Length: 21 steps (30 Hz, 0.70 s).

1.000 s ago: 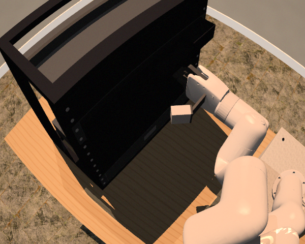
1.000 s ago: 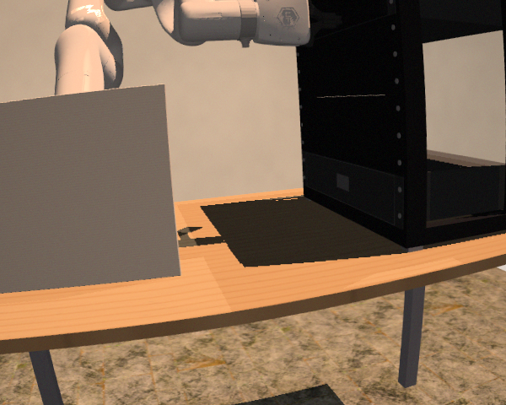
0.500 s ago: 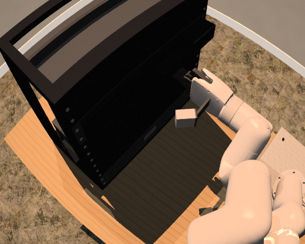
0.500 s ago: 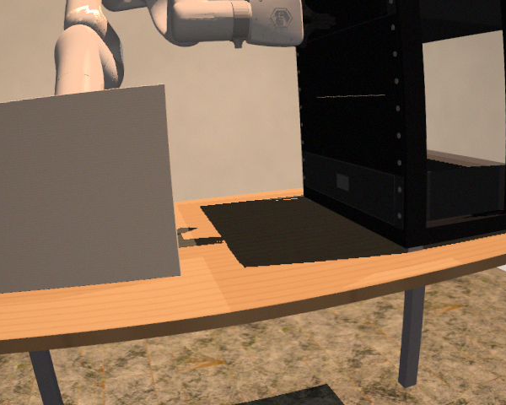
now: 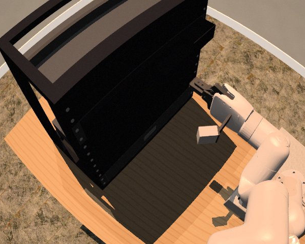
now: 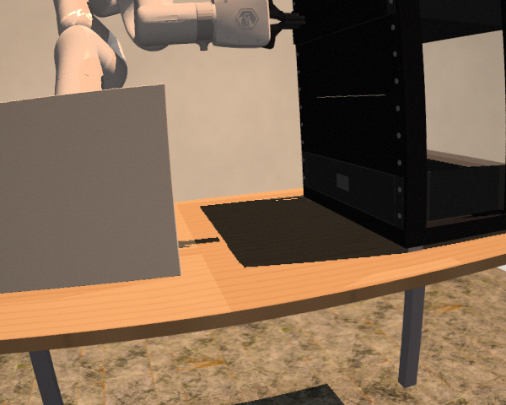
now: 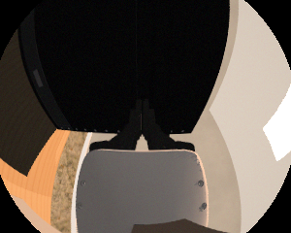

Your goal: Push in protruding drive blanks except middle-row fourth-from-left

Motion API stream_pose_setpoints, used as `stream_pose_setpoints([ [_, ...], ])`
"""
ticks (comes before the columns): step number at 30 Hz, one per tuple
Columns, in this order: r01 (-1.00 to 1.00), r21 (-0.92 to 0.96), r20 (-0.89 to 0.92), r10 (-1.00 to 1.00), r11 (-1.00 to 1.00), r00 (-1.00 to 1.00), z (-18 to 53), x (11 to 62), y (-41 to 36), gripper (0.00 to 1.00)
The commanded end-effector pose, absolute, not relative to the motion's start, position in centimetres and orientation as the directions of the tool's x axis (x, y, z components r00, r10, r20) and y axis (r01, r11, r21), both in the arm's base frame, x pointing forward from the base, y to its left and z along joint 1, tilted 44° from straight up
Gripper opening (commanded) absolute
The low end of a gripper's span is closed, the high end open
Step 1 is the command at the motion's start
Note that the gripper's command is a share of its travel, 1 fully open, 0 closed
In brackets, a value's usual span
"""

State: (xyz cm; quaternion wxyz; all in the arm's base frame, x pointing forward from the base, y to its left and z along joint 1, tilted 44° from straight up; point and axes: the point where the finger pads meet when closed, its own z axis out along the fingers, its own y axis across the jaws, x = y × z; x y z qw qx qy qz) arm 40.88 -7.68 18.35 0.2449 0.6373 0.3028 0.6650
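Note:
The black rack [image 5: 105, 79] stands on the wooden table, and its front face is so dark that I cannot make out the single drive blanks. My gripper [image 5: 194, 85] is shut with nothing between the fingers. Its fingertips are at the right edge of the rack's front, high up. In the exterior view the fingertips [image 6: 294, 19] reach the front edge of the rack [image 6: 401, 121] near the top. In the wrist view the shut fingers [image 7: 144, 113] point into the black front face. I cannot tell whether they touch it.
A grey board [image 6: 81, 187] stands upright on the table to the left of the rack. A lower panel with a small grey label [image 6: 342, 181] sits near the rack's bottom. The arm's base [image 5: 278, 189] is at the table's right side.

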Motion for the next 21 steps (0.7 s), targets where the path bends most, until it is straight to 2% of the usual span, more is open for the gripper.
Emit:
stream_pose_setpoints([
  [1, 0.060, 0.716, 0.698, 0.713, -0.695, -0.072, 18.7, 39.3, -8.0, 0.00],
  [21, 0.060, 0.716, 0.698, 0.713, -0.695, -0.072, 21.0, 39.2, -10.1, 0.00],
])
